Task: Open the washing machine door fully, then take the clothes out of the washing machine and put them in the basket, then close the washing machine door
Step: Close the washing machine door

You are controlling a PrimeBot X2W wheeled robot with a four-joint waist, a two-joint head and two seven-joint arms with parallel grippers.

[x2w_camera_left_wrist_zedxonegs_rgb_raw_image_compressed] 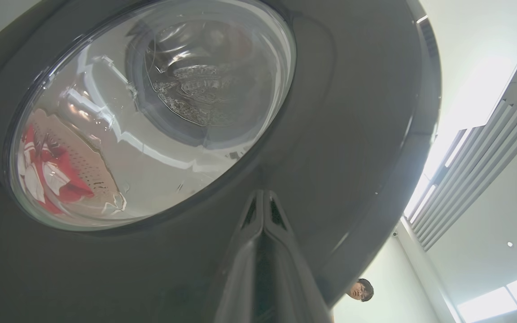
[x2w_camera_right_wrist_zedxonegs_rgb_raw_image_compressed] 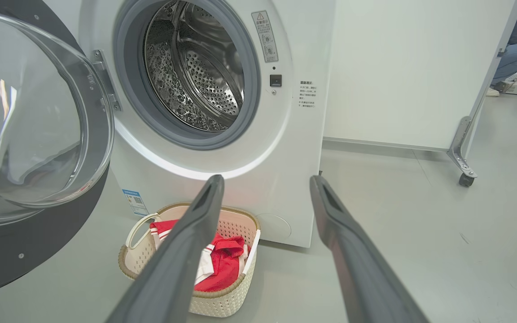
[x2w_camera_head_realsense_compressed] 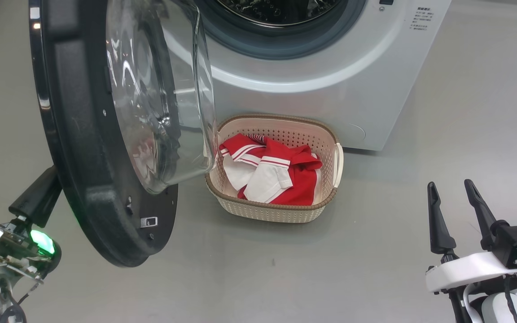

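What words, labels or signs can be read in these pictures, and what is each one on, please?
No wording is legible.
Grey sticker on the washing machine: warning triangle; print too small.
Black print block beside it: too small.
Blue sticker low on the front: blurred.

1. The left gripper [x2w_camera_left_wrist_zedxonegs_rgb_raw_image_compressed: 263, 199] rises from the bottom centre of the left wrist view, its two fingers pressed together with no gap.
2. In the head view one of its dark fingers [x2w_camera_head_realsense_compressed: 36, 197] slants up and right at the lower left; the tip is hidden.
3. The left wrist [x2w_camera_head_realsense_compressed: 38, 242] glows green near the lower left edge.
4. The right gripper [x2w_camera_head_realsense_compressed: 450, 186] stands at the lower right, pointing up, spread wide and empty.
5. The white right wrist [x2w_camera_head_realsense_compressed: 469, 269] sits just below it.
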